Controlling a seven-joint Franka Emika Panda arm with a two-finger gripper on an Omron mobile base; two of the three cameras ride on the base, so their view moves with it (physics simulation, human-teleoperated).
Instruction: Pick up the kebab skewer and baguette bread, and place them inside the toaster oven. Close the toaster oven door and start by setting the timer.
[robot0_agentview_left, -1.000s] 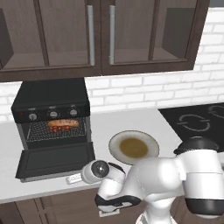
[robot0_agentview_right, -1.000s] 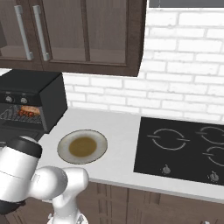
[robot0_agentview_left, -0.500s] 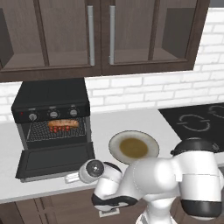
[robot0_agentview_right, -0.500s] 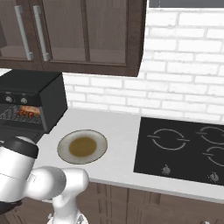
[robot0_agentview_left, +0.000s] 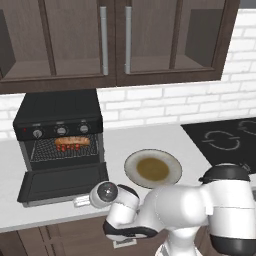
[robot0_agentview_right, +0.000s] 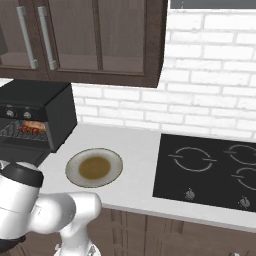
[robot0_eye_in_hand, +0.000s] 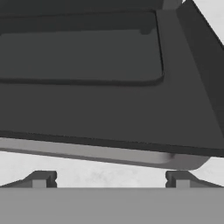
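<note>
A: Where did the food sit relative to the toaster oven (robot0_agentview_left: 60, 135)?

B: Inside it. The baguette bread (robot0_agentview_left: 73, 142) lay on the wire rack (robot0_agentview_left: 64, 150), an orange-brown loaf running left to right. Red chunks showed just below and beside the loaf; I read them as the kebab skewer (robot0_agentview_left: 67, 147), though the stick itself was too small to make out. The right base view showed the same orange and red mass in the oven cavity.

A: And the toaster oven door (robot0_agentview_left: 62, 183)?

B: Down and flat, hinged at the oven's bottom edge, lying out on the surface (robot0_agentview_left: 145, 142) in front of the oven. Three knobs (robot0_agentview_left: 60, 131) sat across the panel above the opening.

A: State of the end effector (robot0_eye_in_hand: 111, 177)?

B: Spread wide, nothing between the two tips. In the hand view the tips stood far apart, low in the picture, with pale surface between them. The door's grey front edge (robot0_eye_in_hand: 100, 152) ran just above them, apart from both tips as far as I could tell.

A: Anything else near the oven?

B: A round plate (robot0_agentview_left: 152, 169) with a brown centre sat on the surface to the oven's right, beside the door. A black cooktop (robot0_agentview_right: 210, 170) lay further right, well apart from the oven.
</note>
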